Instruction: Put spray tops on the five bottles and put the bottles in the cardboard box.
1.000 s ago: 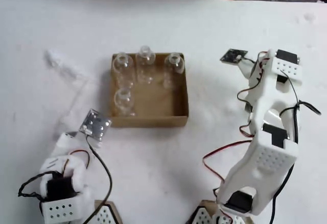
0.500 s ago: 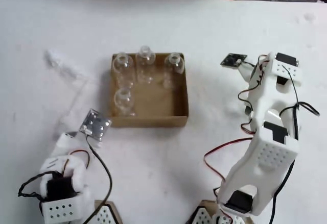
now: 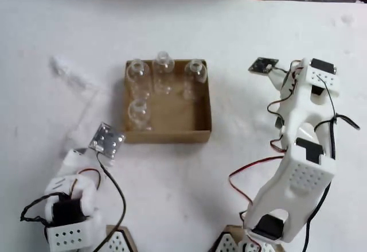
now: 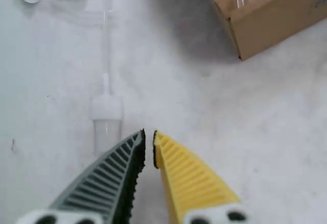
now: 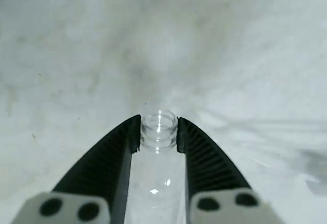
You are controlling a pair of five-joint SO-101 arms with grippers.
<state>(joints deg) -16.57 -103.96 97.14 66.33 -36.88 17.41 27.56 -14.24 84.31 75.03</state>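
Your right gripper (image 5: 158, 121) tight on a bottle (image 5: 156, 178), right of the cardboard box (image 3: 168, 136); left gripper (image 4: 148, 133) pinched empty beside spray top (image 4: 106, 116).

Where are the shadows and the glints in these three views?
High view: even light, the four bottles in the cardboard box show pale highlights. Left wrist view: a dark shadow lies on the table beside the box's corner. Right wrist view: a small glint sits on the bottle held in the right claw.
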